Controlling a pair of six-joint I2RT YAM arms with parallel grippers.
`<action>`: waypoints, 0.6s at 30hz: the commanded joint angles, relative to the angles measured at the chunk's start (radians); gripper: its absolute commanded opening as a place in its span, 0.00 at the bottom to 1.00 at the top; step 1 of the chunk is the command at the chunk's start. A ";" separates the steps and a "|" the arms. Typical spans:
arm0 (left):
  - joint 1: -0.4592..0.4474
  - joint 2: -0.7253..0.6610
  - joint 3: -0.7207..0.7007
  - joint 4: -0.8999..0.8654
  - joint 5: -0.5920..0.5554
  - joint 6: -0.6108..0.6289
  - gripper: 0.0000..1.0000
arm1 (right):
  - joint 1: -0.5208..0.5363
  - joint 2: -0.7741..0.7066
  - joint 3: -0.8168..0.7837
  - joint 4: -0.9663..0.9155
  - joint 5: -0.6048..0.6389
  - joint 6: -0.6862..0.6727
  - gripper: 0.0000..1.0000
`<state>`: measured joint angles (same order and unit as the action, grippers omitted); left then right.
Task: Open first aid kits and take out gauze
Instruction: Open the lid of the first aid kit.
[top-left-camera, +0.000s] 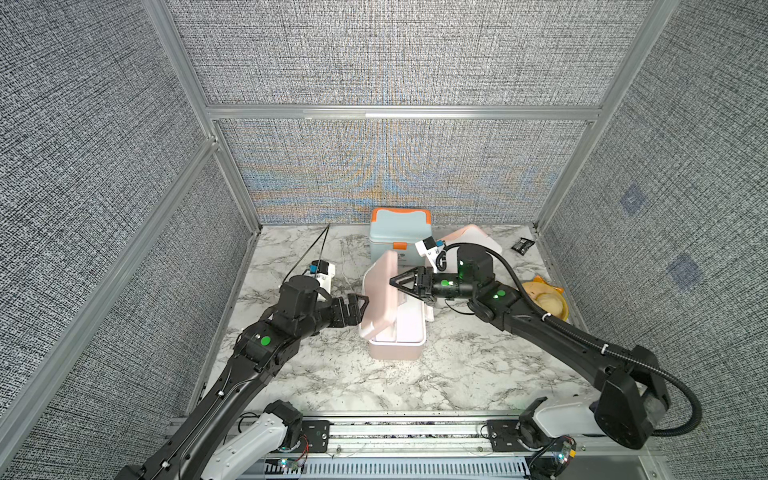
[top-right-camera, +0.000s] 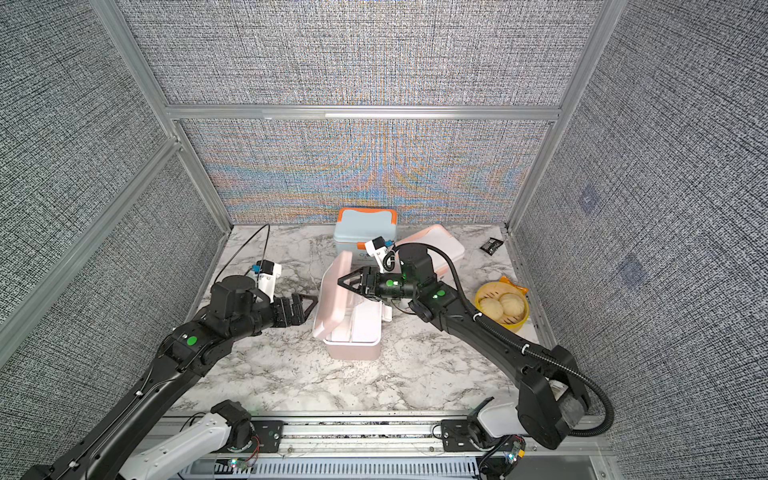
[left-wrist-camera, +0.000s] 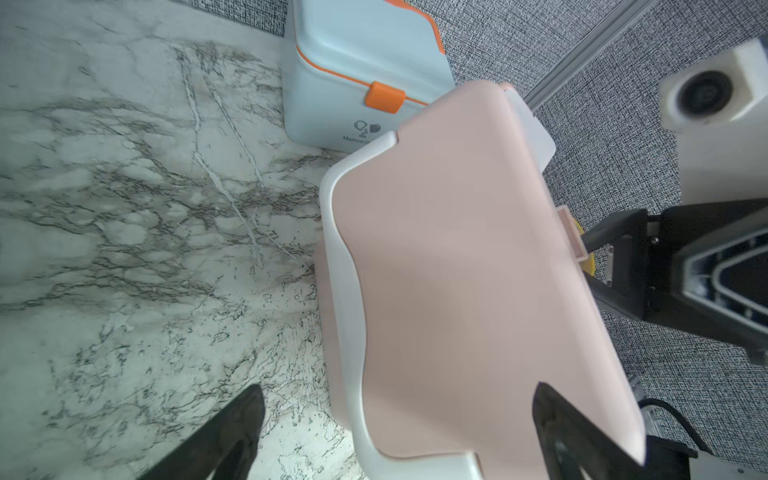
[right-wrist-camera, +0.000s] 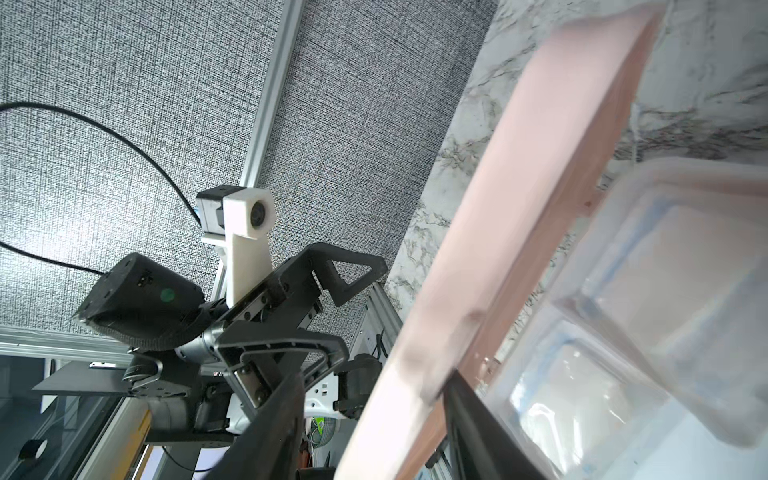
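Top view, left to right: left gripper, jaws spread wide, empty, just beside pink kit; pink lid raised, pinched at its edge by right gripper. Gauze lies in the inner tray. Step: lid-opening. Next, probably: right gripper lets go of the lid.

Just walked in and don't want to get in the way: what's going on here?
The right hand grips the raised pink lid of the pink-and-white plastic first aid box, holding it nearly upright. The left hand is moving, open, just outside the lid. Clear packets of white gauze lie inside, not yet removed. The pale blue-and-orange box behind is latched shut. A white-and-peach box lies tilted at the back.
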<state>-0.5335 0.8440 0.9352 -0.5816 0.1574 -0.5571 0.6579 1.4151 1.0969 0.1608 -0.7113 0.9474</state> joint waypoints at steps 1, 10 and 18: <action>0.004 -0.047 0.019 -0.057 -0.036 0.008 1.00 | 0.043 0.046 0.064 -0.017 0.010 0.001 0.55; 0.005 -0.161 0.083 -0.161 -0.128 0.025 1.00 | 0.167 0.252 0.293 -0.086 0.072 -0.026 0.56; 0.005 -0.185 0.103 -0.193 -0.138 0.026 1.00 | 0.200 0.287 0.396 -0.223 0.152 -0.103 0.73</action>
<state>-0.5297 0.6621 1.0309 -0.7605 0.0292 -0.5468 0.8570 1.7172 1.4815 -0.0048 -0.5999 0.8894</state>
